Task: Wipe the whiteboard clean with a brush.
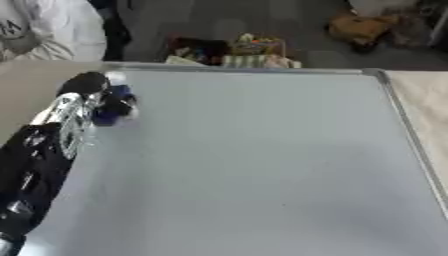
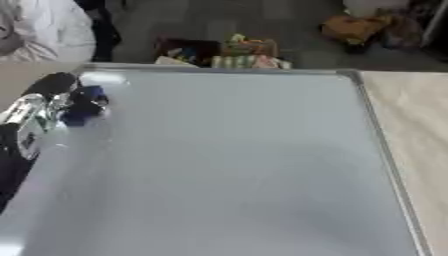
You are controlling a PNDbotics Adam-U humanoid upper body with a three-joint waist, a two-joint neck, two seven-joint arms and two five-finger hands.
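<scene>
Brush held at far-left corner of board by L hand.
L hand is curled round blue brush, pressed on whiteboard near its top-left frame. Board surface is seen blank. Wood table is exposed on the right. Clutter on floor lies beyond far edge; nothing seen blocking the board. R hand not seen.

The left robot hand curls round a blue brush at the far left corner of the whiteboard, which spreads to its right on the pale bench.
</scene>
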